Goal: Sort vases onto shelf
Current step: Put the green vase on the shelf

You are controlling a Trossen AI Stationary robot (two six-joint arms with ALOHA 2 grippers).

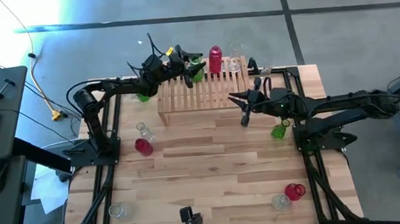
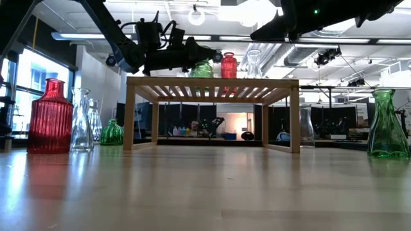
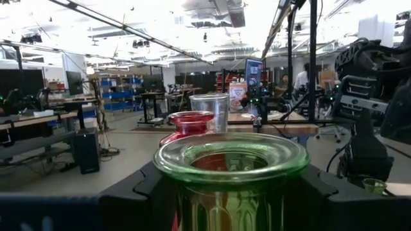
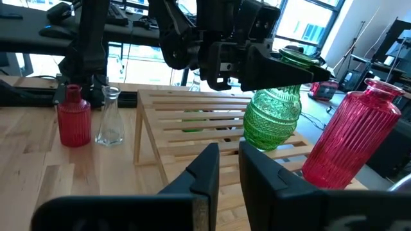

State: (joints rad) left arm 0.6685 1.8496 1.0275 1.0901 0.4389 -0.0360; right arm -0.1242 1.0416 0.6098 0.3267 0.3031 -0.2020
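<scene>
Right now: the left end effector (image 1: 191, 68) is sitting at the back left of the shelf (image 1: 206, 97), around the neck of a green vase (image 4: 275, 110).
Left end effector state: its fingers (image 4: 282, 74) are flanking the neck, but I cannot tell whether they are pressing on the glass or parting from it.
Green vase position: it is standing upright on the slatted top, just beside a red vase (image 1: 215, 59), with a clear vase (image 1: 233, 66) next along the back edge.
Right end effector: the right end effector (image 1: 244, 116) is hovering over the desk (image 1: 212, 175) at the shelf's front right, its fingers nearly together and holding nothing.
How the vase is likely handling: rigid, ribbed glass, probably light but slippery and breakable; a tip on the slats looks like the main worry.
Where to hold: the narrow neck under the flared rim seems the safest spot, since the lip is stopping a slide.
Still on the desk: a red vase and clear vase (image 1: 143, 131) at left, a green vase at the shelf's back left leg (image 1: 144, 97), another green one at right (image 1: 280, 129), and more near the front edge.
In the way: the red vase is crowding the green one, so any pull-away sideways looks risky; straight up and back seems clearer.
</scene>
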